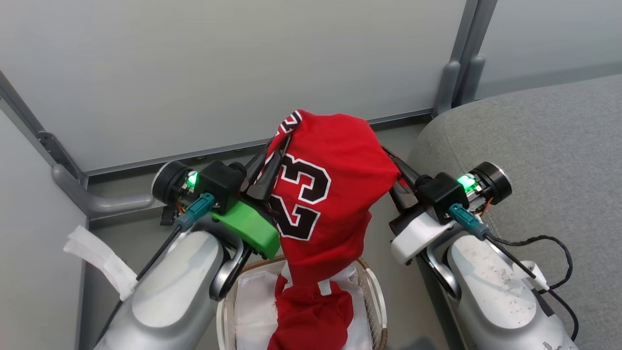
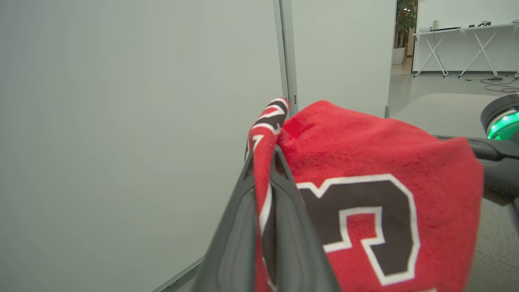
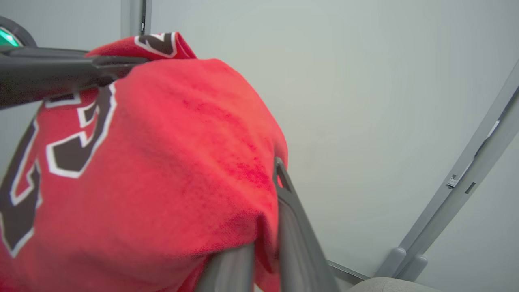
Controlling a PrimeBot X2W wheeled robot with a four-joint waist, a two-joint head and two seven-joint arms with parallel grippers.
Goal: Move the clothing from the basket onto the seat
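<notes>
A red jersey [image 1: 335, 184] with a black-and-white "23" hangs stretched between my two grippers, above the basket [image 1: 376, 291]. My left gripper [image 1: 279, 146] is shut on the jersey's folded lettering, and the left wrist view shows that gripper [image 2: 264, 162] pinching the edge. The right gripper [image 1: 392, 163] is shut on the jersey's other side; in its wrist view the cloth [image 3: 162, 170] drapes over that gripper [image 3: 269, 182]. A second red garment [image 1: 311, 316] lies in the basket on the white liner [image 1: 252, 301], its top touching the jersey's hem. The grey seat [image 1: 534, 146] is at right.
Grey partition panels with metal posts [image 1: 461, 73] close off the back and left. A white strip [image 1: 97, 262] is attached to the cable on my left arm. A black cable [image 1: 549, 243] trails over the seat's edge by my right forearm. A far table [image 2: 458, 36] shows past the panels.
</notes>
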